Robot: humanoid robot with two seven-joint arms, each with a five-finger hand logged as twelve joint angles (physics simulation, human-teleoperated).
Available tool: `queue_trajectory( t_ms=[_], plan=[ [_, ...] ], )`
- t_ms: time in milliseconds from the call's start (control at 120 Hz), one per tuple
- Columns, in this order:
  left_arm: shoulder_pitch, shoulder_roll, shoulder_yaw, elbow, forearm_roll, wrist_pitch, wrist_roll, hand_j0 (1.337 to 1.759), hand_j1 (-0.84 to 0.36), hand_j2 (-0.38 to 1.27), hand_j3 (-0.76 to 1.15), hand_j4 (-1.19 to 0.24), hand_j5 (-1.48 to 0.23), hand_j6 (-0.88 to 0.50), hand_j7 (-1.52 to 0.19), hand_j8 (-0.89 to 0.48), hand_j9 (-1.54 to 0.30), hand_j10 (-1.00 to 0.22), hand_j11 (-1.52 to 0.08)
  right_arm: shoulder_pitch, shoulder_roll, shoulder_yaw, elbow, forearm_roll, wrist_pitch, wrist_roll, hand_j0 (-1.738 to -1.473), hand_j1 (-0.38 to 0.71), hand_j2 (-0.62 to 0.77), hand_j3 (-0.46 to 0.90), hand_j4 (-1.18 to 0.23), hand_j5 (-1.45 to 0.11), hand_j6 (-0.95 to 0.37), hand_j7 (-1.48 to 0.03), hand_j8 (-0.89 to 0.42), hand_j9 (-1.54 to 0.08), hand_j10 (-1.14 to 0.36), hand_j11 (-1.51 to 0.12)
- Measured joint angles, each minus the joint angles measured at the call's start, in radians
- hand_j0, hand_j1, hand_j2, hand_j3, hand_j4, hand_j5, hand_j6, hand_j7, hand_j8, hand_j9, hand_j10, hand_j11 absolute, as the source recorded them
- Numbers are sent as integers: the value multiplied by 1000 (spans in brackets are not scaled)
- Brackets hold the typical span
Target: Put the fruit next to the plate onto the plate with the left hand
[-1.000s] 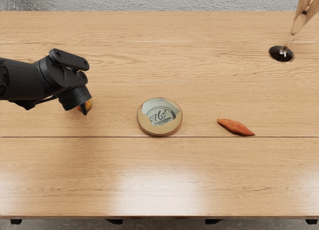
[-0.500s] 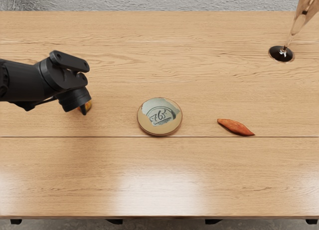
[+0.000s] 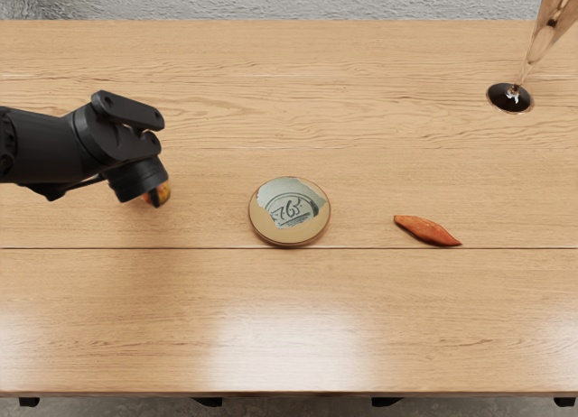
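Observation:
A small round plate (image 3: pixel 289 210) with a golden rim and a printed centre lies in the middle of the table. My left hand (image 3: pixel 142 176), black, reaches in from the left edge and sits well left of the plate. A small orange-red fruit (image 3: pixel 161 196) peeks out from under its right side, with the hand closed over it; most of the fruit is hidden. To the right of the plate lies an elongated orange-red piece (image 3: pixel 427 230) like a sweet potato, on the bare wood.
A tall stemmed glass (image 3: pixel 513 94) with a dark foot stands at the far right back corner. A seam in the wooden tabletop (image 3: pixel 289 345) runs left to right just below the plate.
The left hand has shifted slightly to the right, and the fruit under it has moved with it and shows a little more. Plate and elongated piece have not moved.

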Motion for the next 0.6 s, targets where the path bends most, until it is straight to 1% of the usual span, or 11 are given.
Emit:
queue_trajectory(
  t_ms=[183,192,325,358,367,433,467,475,492,517,600],
  plan=[
    [-20,0,-14,-1,-38,-1,1,1656,-309,424,0,-682,-901,-500,-902,-564,-904,-681,-904,0,0,0,0,0,0,0,-1658,-322,-5,0,-22,-29,-22,-29,-22,-29,-22,-29],
    [-26,0,-15,-2,-43,-3,2,1656,-315,461,0,-684,-909,-482,-906,-572,-907,-685,-907,0,0,0,0,0,0,-1,-1658,-322,-5,0,-22,-29,-22,-29,-22,-29,-22,-29],
    [-99,0,-31,-22,-100,-50,4,1656,-341,541,0,-705,-984,-475,-969,-554,-967,-729,-967,0,0,0,0,0,0,0,-1658,-322,-5,0,-22,-29,-22,-29,-22,-29,-22,-29],
    [-134,0,-33,-28,-114,-104,4,1657,-367,603,0,-709,-1008,-449,-989,-533,-982,-744,-982,0,0,0,0,0,0,-1,-1658,-322,-5,0,-22,-29,-22,-29,-22,-29,-22,-29],
    [-141,0,-33,-29,-115,-120,4,1656,-359,570,0,-720,-1009,-468,-994,-534,-987,-746,-987,0,0,0,0,0,0,-1,-1658,-322,-5,0,-22,-29,-22,-29,-22,-29,-22,-29],
    [-192,4,-38,-34,-133,-305,0,1656,-352,571,0,-723,-1035,-457,-1029,-529,-1016,-768,-1016,0,0,0,0,0,0,0,-1658,-322,-5,0,-22,-29,-22,-29,-22,-29,-22,-29],
    [-212,21,-42,-35,-144,-397,-7,1657,-376,641,0,-715,-1054,-447,-1044,-523,-1027,-777,-1028,0,0,0,0,0,0,0,-1658,-322,-5,0,-22,-29,-22,-29,-22,-29,-22,-29],
    [-220,27,-43,-36,-147,-422,-8,1657,-393,693,0,-708,-1060,-429,-1048,-520,-1028,-780,-1029,0,0,0,0,0,0,0,-1658,-322,-5,0,-22,-29,-22,-29,-22,-29,-22,-29],
    [-232,34,-44,-35,-151,-469,-13,1657,-397,680,0,-718,-1065,-441,-1053,-517,-1034,-784,-1034,0,0,0,0,0,0,0,-1658,-322,-5,0,-22,-29,-22,-29,-22,-29,-22,-29],
    [-237,37,-48,-35,-156,-527,-23,1657,-384,670,0,-738,-1067,-458,-1060,-526,-1041,-789,-1042,0,0,0,0,0,0,0,-1658,-322,-5,0,-22,-29,-22,-29,-22,-29,-22,-29],
    [-241,36,-61,-34,-171,-650,-48,1656,-414,756,0,-758,-1102,-420,-1079,-530,-1062,-803,-1063,0,0,0,0,0,0,0,-1658,-322,-5,0,-22,-29,-22,-29,-22,-29,-22,-29]
  ],
)
